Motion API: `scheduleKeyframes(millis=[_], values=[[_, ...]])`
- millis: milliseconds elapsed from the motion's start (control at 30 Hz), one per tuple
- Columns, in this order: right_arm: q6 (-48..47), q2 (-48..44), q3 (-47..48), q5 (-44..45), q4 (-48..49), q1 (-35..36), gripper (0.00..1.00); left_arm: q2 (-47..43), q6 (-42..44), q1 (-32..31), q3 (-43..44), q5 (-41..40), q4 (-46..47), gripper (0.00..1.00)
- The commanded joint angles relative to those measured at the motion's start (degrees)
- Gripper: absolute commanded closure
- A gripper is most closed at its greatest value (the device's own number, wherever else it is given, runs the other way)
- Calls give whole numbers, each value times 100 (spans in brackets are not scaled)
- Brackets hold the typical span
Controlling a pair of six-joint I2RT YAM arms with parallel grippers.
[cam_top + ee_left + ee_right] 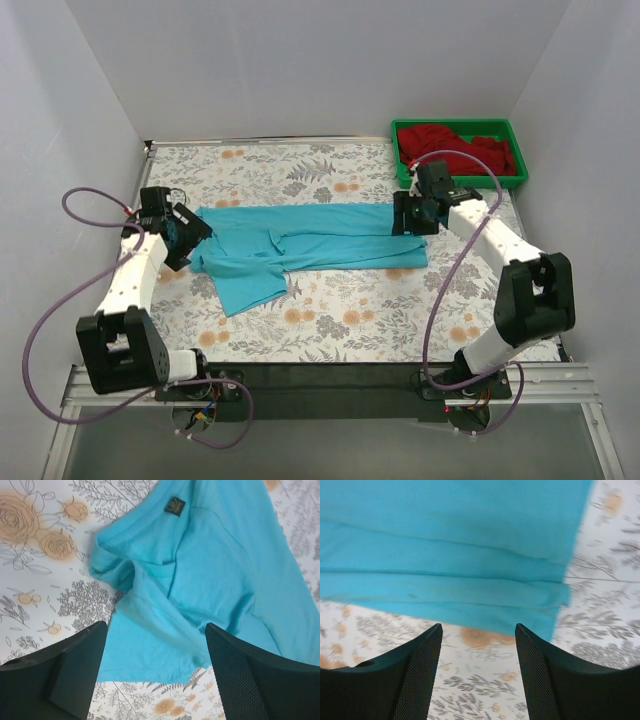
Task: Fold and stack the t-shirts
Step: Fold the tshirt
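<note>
The blue shirt (310, 240) lies flat in the middle of the desk (330, 325), stretched out from left to right in a long band. Its far part is folded over lengthwise, so layered edges run along it. One sleeve (245, 285) sticks out toward the near side at its left end. In the left wrist view the collar (131, 526) shows with a small dark label (174, 505) inside it, and the cloth below is creased and bunched. The left gripper (190, 236) is at the shirt's left end, by the collar. Its fingers are spread wide (155, 632) above the cloth with nothing pinched between them. The right gripper (406, 216) is at the shirt's right end, by the far corner. In its wrist view the fingers are also spread (478, 630) and hold nothing, and the shirt's folded edge and the flowered desk show beyond them. Neither gripper touches the cloth. The red shirt (455, 146) lies crumpled in a green tray (462, 184) at the far right corner of the desk. It is well apart from the blue shirt and just beyond the right gripper.
</note>
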Motion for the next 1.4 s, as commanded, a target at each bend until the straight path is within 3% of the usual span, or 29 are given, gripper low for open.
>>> scheduleKeyframes(millis=[0, 200, 333, 533, 767, 900, 1067, 1133, 1233, 1367], values=[[-60, -501, -350, -414, 587, 741, 43, -740, 84, -87, -633, 387, -232, 26], [273, -529, -782, -1293, 1932, 2077, 44, -1638, -240, -385, -2048, 958, -92, 27], [309, 41, -607, -1522, 2513, 2745, 46, -1796, -600, -631, -2515, 1012, 136, 32], [598, 1087, -19, -1680, 2778, 3449, 48, -1358, -785, -1106, -2473, 599, 163, 34], [792, 1879, 510, -1830, 2638, 3748, 48, -918, -961, -1546, -2552, 361, 251, 40], [810, 2152, 685, -1874, 2611, 3828, 48, -839, -1032, -1625, -2578, 326, 277, 53], [810, 2486, 879, -1909, 2585, 3880, 51, -812, -1032, -1643, -2561, 291, 268, 82], [801, 2600, 949, -1891, 2585, 3889, 53, -812, -1023, -1643, -2552, 300, 251, 89], [801, 2723, 1011, -1874, 2568, 3924, 66, -847, -997, -1651, -2517, 308, 233, 99], [775, 2777, 1090, -1900, 2532, 3924, 88, -979, -970, -1651, -2421, 308, 181, 100]])
